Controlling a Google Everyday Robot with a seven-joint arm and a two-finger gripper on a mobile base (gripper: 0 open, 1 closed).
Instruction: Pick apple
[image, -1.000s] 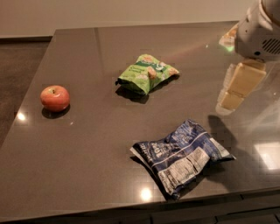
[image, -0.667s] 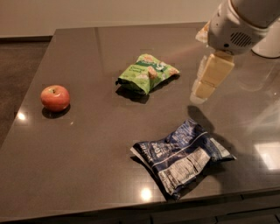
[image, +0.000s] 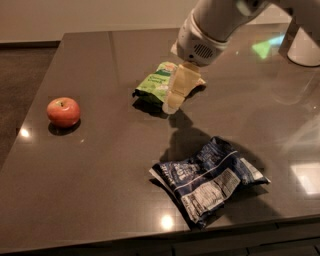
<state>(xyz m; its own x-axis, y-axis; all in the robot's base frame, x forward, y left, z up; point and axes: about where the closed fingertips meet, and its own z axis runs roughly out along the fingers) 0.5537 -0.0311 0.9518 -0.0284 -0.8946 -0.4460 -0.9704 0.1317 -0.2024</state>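
The apple (image: 63, 111) is small, round and red-orange, and it sits alone on the left side of the dark table (image: 100, 170). My gripper (image: 173, 103) hangs from the white arm above the middle of the table, right in front of the green snack bag (image: 155, 85). It is well to the right of the apple and not touching it. Nothing shows in the gripper.
A green snack bag lies at the table's middle, partly hidden by the gripper. A blue and white snack bag (image: 210, 177) lies near the front right edge. The table's left edge runs close to the apple, with dark floor (image: 20, 85) beyond.
The arm and gripper have swung left from the table's right side to the middle, over the green bag. The apple and both bags have not moved.
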